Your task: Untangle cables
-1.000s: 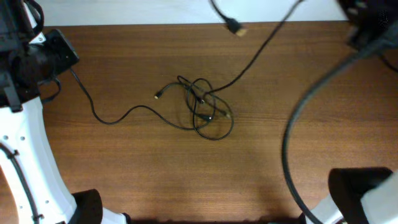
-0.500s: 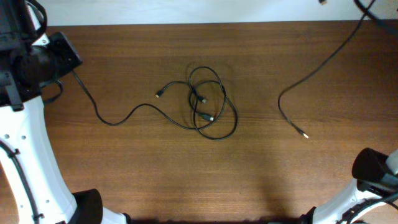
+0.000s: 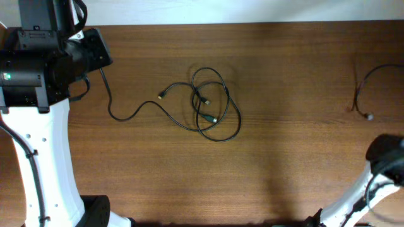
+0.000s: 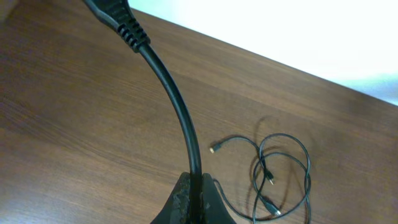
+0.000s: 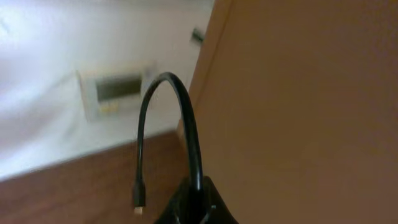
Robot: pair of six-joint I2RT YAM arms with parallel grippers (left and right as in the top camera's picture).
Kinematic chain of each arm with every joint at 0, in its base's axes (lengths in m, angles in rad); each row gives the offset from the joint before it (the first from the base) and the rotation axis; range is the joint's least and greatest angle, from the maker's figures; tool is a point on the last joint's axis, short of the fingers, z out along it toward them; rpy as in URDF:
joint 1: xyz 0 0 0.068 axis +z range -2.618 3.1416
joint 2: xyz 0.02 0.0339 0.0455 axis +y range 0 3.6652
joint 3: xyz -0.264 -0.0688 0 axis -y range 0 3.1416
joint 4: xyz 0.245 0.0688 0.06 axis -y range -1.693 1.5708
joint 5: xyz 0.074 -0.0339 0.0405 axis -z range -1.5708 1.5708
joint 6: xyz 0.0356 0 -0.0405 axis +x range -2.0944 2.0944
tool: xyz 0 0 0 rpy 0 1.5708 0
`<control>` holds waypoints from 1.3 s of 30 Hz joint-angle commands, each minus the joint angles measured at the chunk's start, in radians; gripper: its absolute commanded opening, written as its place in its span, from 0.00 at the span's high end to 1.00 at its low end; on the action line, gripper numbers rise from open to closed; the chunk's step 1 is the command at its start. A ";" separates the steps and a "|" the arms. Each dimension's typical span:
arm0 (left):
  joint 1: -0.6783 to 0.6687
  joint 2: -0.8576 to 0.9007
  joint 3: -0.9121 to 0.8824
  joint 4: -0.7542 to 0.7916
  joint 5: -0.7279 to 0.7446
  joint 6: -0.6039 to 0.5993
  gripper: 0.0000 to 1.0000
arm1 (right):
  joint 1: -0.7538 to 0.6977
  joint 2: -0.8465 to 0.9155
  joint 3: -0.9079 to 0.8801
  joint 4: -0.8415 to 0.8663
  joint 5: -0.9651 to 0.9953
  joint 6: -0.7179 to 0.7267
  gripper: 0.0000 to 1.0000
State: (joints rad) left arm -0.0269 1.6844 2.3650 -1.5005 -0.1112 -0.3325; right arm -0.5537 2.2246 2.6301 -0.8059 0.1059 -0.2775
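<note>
A tangle of thin black cables (image 3: 211, 107) lies in loops at the table's middle, with small plugs inside the loops; it also shows in the left wrist view (image 4: 283, 177). One cable runs left from it to my left gripper (image 4: 196, 190), which is shut on that cable just below its thick plug end (image 4: 115, 15). In the overhead view the left gripper (image 3: 96, 58) is at the far left. A separate black cable (image 3: 360, 88) hangs curved at the far right, its plug (image 3: 369, 116) low. My right gripper (image 5: 199, 193) is shut on this cable (image 5: 186, 124); its plug (image 5: 137, 202) dangles.
The brown wooden table (image 3: 284, 170) has a white wall strip along its far edge. The white left arm (image 3: 38, 145) stands at the left side, and the right arm's base (image 3: 386, 154) is at the lower right. A white wall device (image 5: 115, 93) shows in the right wrist view.
The right cable was pulled out of the tangle and carried to the far right. The left gripper moved right with its cable. The tangle stayed in loops.
</note>
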 commanded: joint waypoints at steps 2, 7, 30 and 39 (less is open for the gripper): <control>-0.004 0.002 0.007 -0.018 -0.077 0.012 1.00 | 0.002 0.259 -0.003 -0.005 0.022 0.025 0.96; -0.004 0.002 0.007 -0.044 -0.077 -0.015 1.00 | 0.002 0.460 -0.024 -0.028 -0.026 0.041 0.96; -0.004 0.002 0.007 -0.158 -0.077 -0.021 1.00 | 0.215 0.204 0.272 -0.510 -0.142 0.302 0.01; -0.004 0.002 0.007 -0.175 -0.058 -0.022 1.00 | 0.215 0.207 0.267 -0.799 -0.053 1.028 0.01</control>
State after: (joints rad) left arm -0.0273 1.6844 2.3650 -1.6588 -0.1719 -0.3405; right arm -0.3386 2.4229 2.8986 -1.5890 0.0078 0.4183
